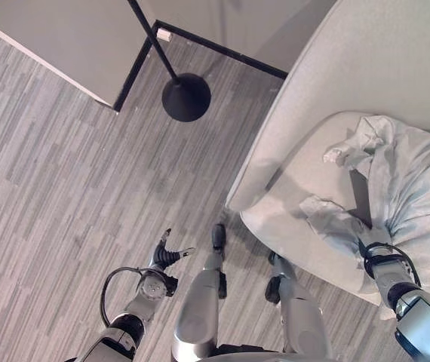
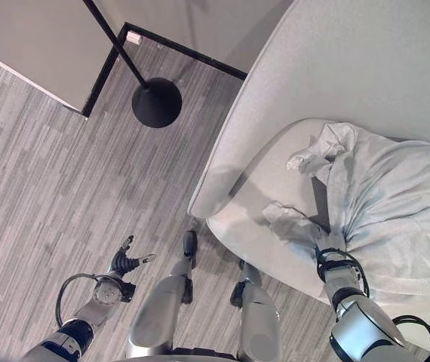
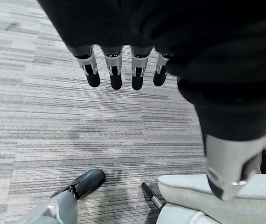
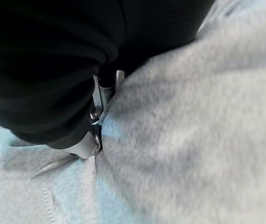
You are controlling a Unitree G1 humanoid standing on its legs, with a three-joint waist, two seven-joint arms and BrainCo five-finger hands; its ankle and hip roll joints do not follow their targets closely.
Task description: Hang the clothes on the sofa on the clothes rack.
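Garment [image 1: 407, 188] lies lengthwise along sofa [image 1: 366, 60], sleeves toward its edge

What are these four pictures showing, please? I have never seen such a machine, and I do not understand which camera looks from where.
This is a humanoid robot with two arms. The two wide pictures come from its head, looking down. They show a light sofa with a pale garment lying on its seat, and the black round base of a clothes rack on the grey floor. The other two pictures come from cameras on the wrists. The left hand hangs over the floor with straight fingers, holding nothing. The right hand is pressed into the garment; its fingers are closing on the cloth.
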